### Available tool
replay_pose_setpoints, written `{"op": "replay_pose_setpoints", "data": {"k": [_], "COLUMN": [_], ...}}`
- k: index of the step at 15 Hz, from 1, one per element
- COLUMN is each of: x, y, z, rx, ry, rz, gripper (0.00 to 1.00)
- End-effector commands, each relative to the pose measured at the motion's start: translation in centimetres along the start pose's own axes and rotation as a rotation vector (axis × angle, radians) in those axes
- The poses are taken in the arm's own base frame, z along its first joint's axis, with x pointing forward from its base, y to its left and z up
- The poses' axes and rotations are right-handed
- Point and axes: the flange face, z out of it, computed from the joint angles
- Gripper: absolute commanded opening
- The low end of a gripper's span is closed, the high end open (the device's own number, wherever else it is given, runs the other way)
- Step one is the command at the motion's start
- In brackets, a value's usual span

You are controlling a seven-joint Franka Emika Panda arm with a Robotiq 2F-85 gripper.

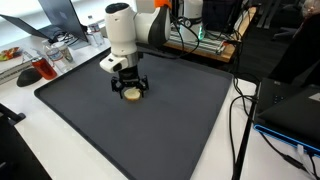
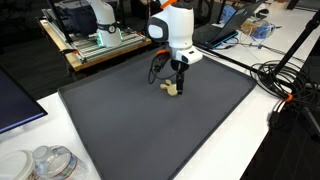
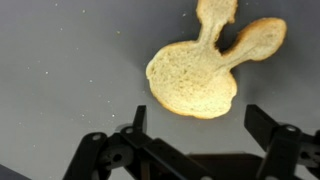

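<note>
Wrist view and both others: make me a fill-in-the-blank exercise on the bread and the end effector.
1. The mat under the bread is dark ____.
2. The end effector hangs over the bread with its jaws ____.
3. Between its fingers the end effector grips ____.
4. The arm has a casing that is mostly ____.

Missing words: gray; open; nothing; white.

The arm (image 1: 121,30) hangs steeply downward; its gripper (image 1: 131,88) points straight down, jaws spread wide apart, apparently gripping nothing.
</note>
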Motion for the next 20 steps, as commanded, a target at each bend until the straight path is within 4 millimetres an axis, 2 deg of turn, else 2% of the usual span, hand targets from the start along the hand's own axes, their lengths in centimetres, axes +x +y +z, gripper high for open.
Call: {"op": "replay_pose_setpoints", "data": {"k": [1,10,20], "x": [-0.8,-1.6,-0.9], "y": [-0.1,0.3,0.6], "z": [-0.8,0.0,0.3], "rx": [0.011,0.03,0.045], "ry": [-0.018,-0.074,-0.077], "rz": [-0.058,-0.134,-0.31], "gripper": [1.0,1.0,1.0]}}
